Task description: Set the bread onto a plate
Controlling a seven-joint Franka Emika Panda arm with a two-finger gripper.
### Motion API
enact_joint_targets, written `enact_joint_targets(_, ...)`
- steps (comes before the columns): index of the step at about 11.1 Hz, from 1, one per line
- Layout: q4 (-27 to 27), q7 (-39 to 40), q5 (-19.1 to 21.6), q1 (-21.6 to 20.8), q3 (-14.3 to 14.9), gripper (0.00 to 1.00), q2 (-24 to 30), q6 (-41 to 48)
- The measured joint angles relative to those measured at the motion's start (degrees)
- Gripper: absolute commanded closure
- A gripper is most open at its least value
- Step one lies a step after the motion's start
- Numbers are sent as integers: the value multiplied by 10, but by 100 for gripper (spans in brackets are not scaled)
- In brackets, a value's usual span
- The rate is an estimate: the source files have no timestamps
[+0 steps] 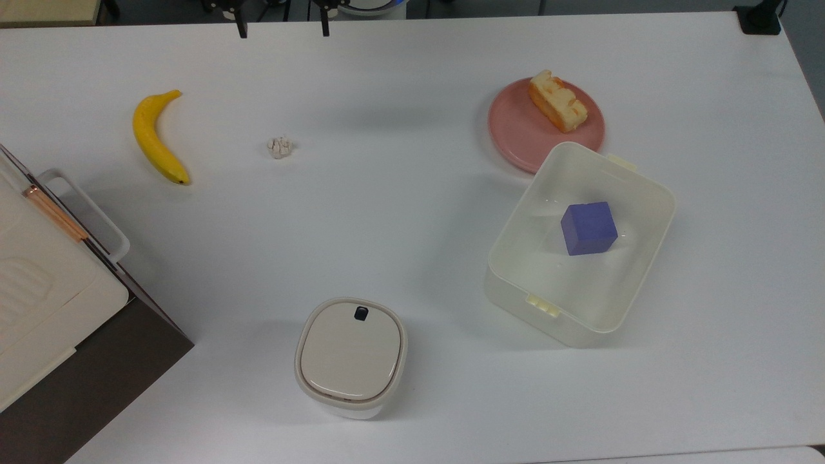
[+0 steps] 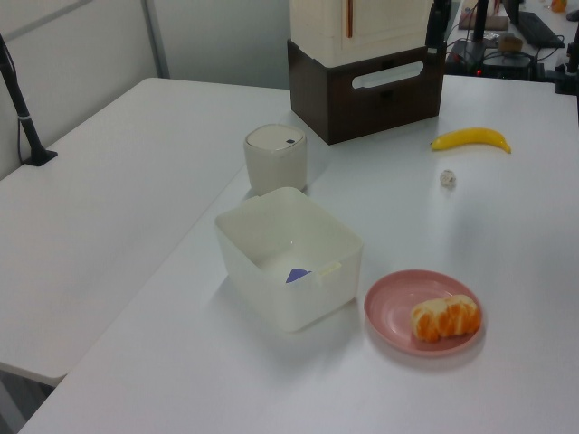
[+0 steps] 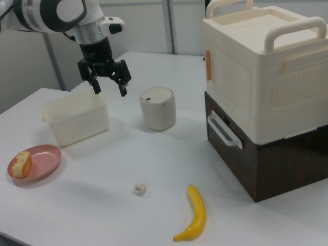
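Your small oblong cream loaf of bread with its orange-brown lumpy glaze (image 1: 557, 101) is already lying on the round salmon-pink plate (image 1: 515, 129), toward the rim in the top view's upper right. The tool (image 3: 108, 86) is hanging wide open and empty above the white worktop (image 1: 399, 212), so I judge nothing is calling for another move.

no text, label, brand, number or sign can be read on anything in the top view, the left view or the right view.
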State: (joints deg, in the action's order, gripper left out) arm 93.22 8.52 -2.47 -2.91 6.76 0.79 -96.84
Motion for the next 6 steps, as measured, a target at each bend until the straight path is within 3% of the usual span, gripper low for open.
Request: enact_joint_targets(6,0,-35,1,22,-17,0,0,0)
